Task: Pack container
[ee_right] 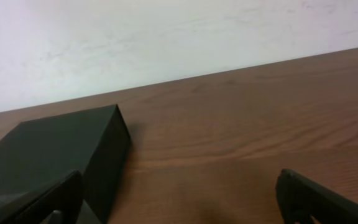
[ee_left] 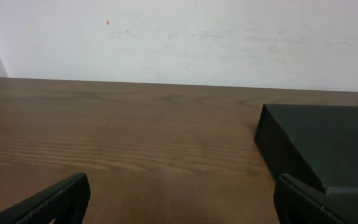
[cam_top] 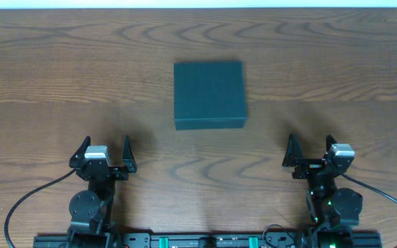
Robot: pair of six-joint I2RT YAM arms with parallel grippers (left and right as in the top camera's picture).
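The container [cam_top: 209, 94] is a dark teal-black square box with its lid shut, standing on the wooden table [cam_top: 47, 76] at the middle. It also shows at the right of the left wrist view [ee_left: 328, 146] and at the left of the right wrist view [ee_right: 55, 152]. My left gripper [cam_top: 106, 154] is open and empty near the front left, well short of the box. My right gripper [cam_top: 313, 151] is open and empty near the front right, also apart from the box. No snack packs show in any view.
A white wall [ee_left: 179, 37] runs behind the table's far edge. The arm bases and a black rail [cam_top: 205, 240] with cables sit along the front edge.
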